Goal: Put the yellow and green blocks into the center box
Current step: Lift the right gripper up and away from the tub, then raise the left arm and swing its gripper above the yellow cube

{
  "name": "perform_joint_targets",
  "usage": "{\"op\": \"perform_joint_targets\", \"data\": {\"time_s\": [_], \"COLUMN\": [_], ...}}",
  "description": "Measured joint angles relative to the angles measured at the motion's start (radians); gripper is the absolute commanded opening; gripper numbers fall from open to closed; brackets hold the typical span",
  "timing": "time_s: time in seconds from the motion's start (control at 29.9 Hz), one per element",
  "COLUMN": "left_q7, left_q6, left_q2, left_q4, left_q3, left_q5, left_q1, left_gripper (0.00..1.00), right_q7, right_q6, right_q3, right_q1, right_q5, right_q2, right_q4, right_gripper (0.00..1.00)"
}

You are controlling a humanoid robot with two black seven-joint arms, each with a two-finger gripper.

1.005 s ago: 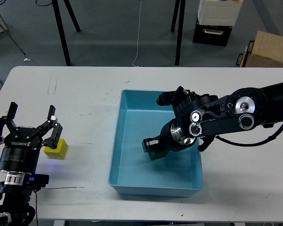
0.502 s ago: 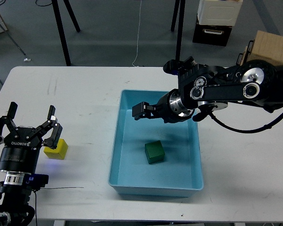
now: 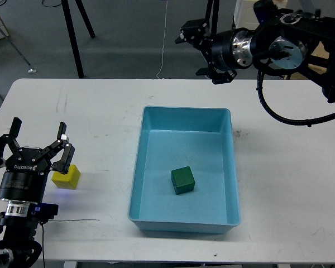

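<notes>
A green block lies on the floor of the light blue box at the middle of the white table. A yellow block sits on the table at the left, just right of my left gripper. That gripper is open, with its fingers spread above the yellow block's left side, and it holds nothing. My right gripper is raised high above the table's far edge, behind the box. It is open and empty.
The white table runs the full width of the view. Black tripod legs stand on the floor beyond its far edge. A cardboard box and a white-and-black case stand at the back right.
My right gripper let go of the green block inside the box, then rose up and back to a spot above the table's far edge. The left gripper barely moved.
</notes>
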Motion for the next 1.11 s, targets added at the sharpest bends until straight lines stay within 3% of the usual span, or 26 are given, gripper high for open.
{"op": "perform_joint_targets", "data": {"time_s": [0.23, 0.37, 0.54, 0.77, 0.94, 1.11], "left_q7": [-0.001, -0.002, -0.002, -0.018, -0.037, -0.093], "left_q6": [0.0, 0.0, 0.0, 0.0, 0.032, 0.054], "left_q2": [0.002, 0.004, 0.005, 0.004, 0.007, 0.036], "left_q4": [0.001, 0.001, 0.002, 0.002, 0.002, 0.011], "left_q3": [0.0, -0.003, -0.005, -0.032, -0.071, -0.102], "left_q5": [0.001, 0.001, 0.001, -0.005, -0.007, -0.008], "left_q1": [-0.008, -0.017, -0.032, -0.061, -0.092, -0.112], "left_gripper": [1.0, 1.0, 1.0, 1.0, 1.0, 1.0], "right_q7": [0.008, 0.019, 0.076, 0.148, 0.159, 0.159], "right_q6": [0.112, 0.14, 0.184, 0.25, 0.252, 0.249], "right_q3": [0.565, 0.765, 1.074, 1.381, 1.469, 1.479], "right_q1": [-0.323, -0.537, -0.862, -1.315, -1.556, -1.667], "right_q5": [0.045, 0.12, 0.178, 0.207, 0.269, 0.284], "right_q2": [-0.087, -0.195, -0.243, -0.098, 0.035, 0.065], "right_q4": [0.015, 0.143, 0.305, 0.557, 0.679, 0.712], "right_gripper": [1.0, 1.0, 1.0, 1.0, 1.0, 1.0]}}
